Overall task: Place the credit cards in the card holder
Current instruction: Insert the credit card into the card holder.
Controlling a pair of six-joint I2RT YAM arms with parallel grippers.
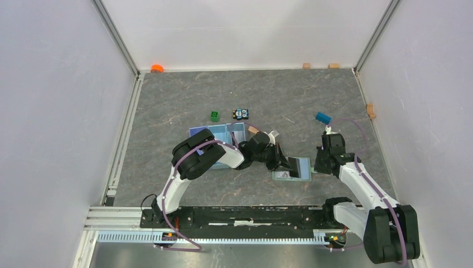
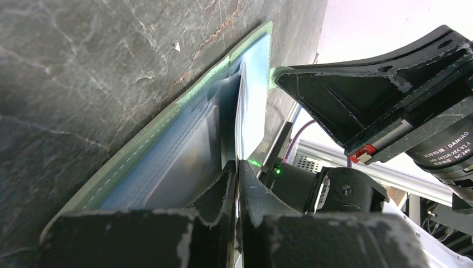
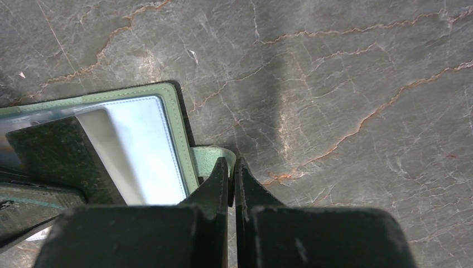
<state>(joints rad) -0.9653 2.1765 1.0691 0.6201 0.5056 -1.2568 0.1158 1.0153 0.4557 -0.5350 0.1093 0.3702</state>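
The card holder (image 1: 300, 170) lies open on the table, sage-green with a pale blue-green inside; it also shows in the left wrist view (image 2: 162, 125) and the right wrist view (image 3: 142, 134). My left gripper (image 1: 283, 162) (image 2: 238, 167) is shut on a thin black credit card (image 2: 242, 120), seen edge-on, standing over the holder's slots. Another greyish card (image 2: 189, 162) lies in a slot. My right gripper (image 1: 318, 166) (image 3: 231, 164) is shut on the holder's snap tab (image 3: 207, 158) at its right edge.
A light blue tray (image 1: 226, 135) sits under the left arm. A green block (image 1: 215, 115), a toy car (image 1: 240, 114) and a blue object (image 1: 323, 118) lie farther back. An orange item (image 1: 157, 68) and small wooden blocks (image 1: 306, 66) line the walls.
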